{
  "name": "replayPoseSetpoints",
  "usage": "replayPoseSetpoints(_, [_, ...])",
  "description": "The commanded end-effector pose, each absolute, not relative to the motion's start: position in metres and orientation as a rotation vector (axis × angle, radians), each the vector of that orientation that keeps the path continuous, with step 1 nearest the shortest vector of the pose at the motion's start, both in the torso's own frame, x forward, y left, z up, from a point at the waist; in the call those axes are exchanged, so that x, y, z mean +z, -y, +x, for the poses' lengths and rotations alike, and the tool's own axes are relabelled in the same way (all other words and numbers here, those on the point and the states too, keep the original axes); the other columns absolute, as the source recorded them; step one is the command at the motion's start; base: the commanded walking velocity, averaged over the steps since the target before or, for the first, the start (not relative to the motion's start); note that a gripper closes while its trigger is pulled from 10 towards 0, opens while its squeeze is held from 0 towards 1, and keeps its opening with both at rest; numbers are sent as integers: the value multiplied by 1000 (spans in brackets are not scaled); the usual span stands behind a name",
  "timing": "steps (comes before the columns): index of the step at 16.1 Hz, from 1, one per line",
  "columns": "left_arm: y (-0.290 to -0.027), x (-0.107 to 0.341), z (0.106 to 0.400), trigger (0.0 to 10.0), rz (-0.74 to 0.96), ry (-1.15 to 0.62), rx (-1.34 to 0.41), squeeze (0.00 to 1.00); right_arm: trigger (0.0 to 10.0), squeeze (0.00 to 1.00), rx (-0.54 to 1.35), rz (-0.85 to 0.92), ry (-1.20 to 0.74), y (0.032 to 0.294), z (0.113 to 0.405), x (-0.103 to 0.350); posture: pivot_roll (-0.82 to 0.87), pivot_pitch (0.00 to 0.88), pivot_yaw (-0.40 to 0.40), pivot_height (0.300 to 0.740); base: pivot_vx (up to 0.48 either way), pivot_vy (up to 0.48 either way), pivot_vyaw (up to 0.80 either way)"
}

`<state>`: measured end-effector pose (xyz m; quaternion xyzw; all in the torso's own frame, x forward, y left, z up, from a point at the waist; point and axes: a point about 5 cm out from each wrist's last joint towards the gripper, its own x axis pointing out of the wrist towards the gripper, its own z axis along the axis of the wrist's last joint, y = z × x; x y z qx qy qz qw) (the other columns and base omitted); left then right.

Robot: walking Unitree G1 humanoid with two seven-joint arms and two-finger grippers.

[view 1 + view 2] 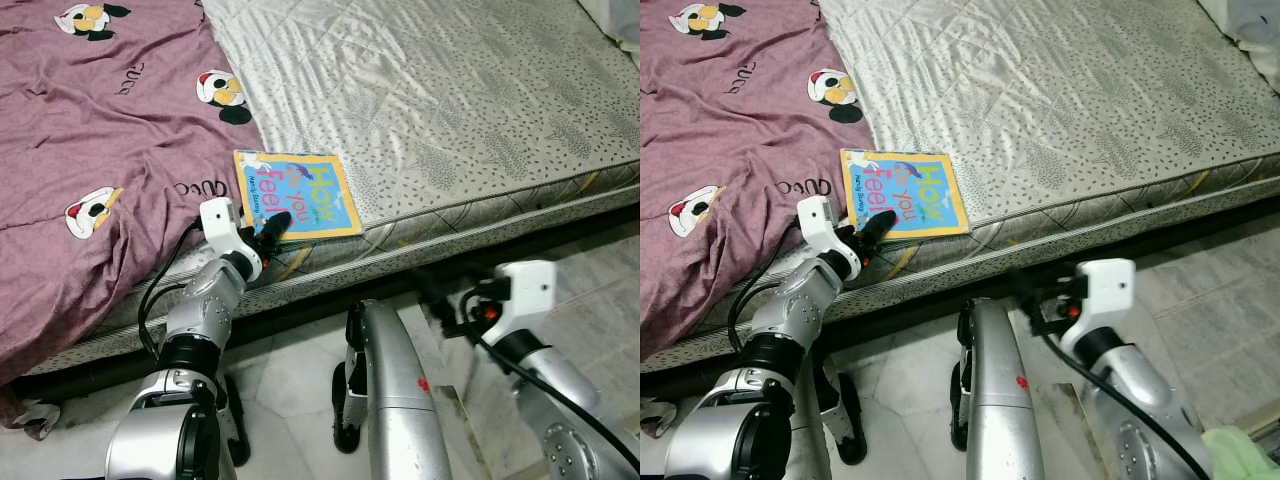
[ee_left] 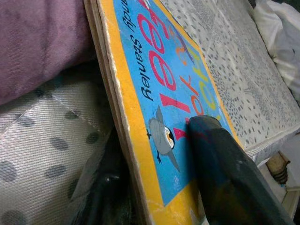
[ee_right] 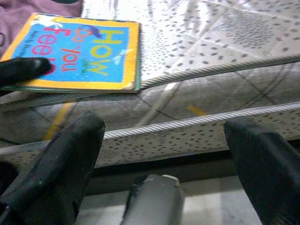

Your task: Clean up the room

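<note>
We have our left gripper (image 1: 270, 226) at the near edge of the bed, its fingers (image 2: 220, 154) closed on the near corner of the picture book (image 1: 298, 192): in the left wrist view one finger presses on the blue cover and the other sits under the yellow-bordered edge. The book lies flat on the mattress (image 1: 480, 110), just beside the purple blanket (image 1: 90, 150), with one long side at the bed's edge toward us and its long axis running left to right along the edge. Our right gripper (image 3: 159, 154) hangs higher, in front of the mattress side, its fingers spread wide with nothing between them. The left arm is plainly the nearer one, so we judge the next move to be a pull of the book toward us, off the edge.
</note>
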<state>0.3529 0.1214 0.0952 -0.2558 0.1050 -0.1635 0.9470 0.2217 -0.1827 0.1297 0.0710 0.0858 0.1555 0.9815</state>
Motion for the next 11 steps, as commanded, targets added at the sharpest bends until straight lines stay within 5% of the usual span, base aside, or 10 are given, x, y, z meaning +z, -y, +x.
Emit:
replayPoseSetpoints(1, [-125,92,352,0,-515,-228,-313,0,10000,0,331,154,-178,182,218,131,-243,219,-83,518,0,0,0])
replayPoseSetpoints(11, [-134,112,361,0,-508,-128,-314,0,10000,0,363,192,-200,175,226,120,-203,207,-60,518,0,0,0])
